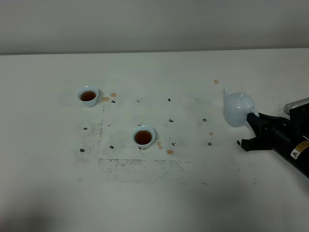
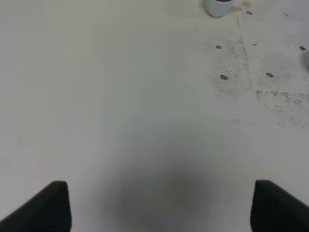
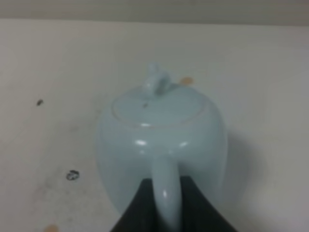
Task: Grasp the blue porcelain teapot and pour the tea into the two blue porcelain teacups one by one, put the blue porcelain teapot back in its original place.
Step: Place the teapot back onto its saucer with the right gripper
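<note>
Blue porcelain teapot stands upright near the table's right edge, right gripper at its handle; two teacups hold tea toward the left

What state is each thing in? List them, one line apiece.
Blue porcelain teapot: upright on the table, lid on, handle between the right claw's fingers.
Far teacup: upright, holds reddish-brown tea.
Near teacup: upright, holds tea.
Right claw: closed around the teapot's handle.
Left claw: open, holding nothing.
Table: spotted with tea drops near both cups.
</note>
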Robot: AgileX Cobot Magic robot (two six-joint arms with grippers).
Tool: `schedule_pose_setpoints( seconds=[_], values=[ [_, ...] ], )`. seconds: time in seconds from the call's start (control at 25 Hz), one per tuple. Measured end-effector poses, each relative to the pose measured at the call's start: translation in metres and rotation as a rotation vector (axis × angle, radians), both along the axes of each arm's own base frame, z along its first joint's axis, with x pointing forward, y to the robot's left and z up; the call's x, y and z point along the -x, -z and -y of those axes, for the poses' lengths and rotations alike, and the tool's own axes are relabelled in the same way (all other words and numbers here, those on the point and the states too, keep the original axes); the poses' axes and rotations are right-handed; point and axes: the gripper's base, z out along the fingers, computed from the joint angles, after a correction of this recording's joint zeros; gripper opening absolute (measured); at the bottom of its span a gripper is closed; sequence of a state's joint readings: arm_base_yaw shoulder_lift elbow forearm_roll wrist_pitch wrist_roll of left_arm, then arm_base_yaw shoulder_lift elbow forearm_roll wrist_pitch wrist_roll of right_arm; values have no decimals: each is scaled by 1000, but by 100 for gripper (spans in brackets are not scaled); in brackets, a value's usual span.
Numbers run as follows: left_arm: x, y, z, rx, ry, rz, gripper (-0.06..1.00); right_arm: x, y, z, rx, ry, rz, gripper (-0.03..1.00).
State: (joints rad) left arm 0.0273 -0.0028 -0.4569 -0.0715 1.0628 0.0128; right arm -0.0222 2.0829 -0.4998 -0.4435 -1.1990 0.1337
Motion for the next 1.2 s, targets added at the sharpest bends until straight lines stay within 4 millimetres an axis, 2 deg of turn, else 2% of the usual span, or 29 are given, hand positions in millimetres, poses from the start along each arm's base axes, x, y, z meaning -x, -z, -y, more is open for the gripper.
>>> schedule_pose_setpoints(
  seconds=[0.68, 1.0, 1.2],
  values=[
    [0, 0, 0, 0, 0, 0, 72, 0, 0, 0, -2, 0, 5, 30],
    [0, 0, 0, 0, 0, 0, 72, 2, -1, 1, -8, 18, -1, 47],
    [0, 0, 0, 0, 0, 0, 72, 9, -16, 3, -29, 55, 19, 50]
  ],
)
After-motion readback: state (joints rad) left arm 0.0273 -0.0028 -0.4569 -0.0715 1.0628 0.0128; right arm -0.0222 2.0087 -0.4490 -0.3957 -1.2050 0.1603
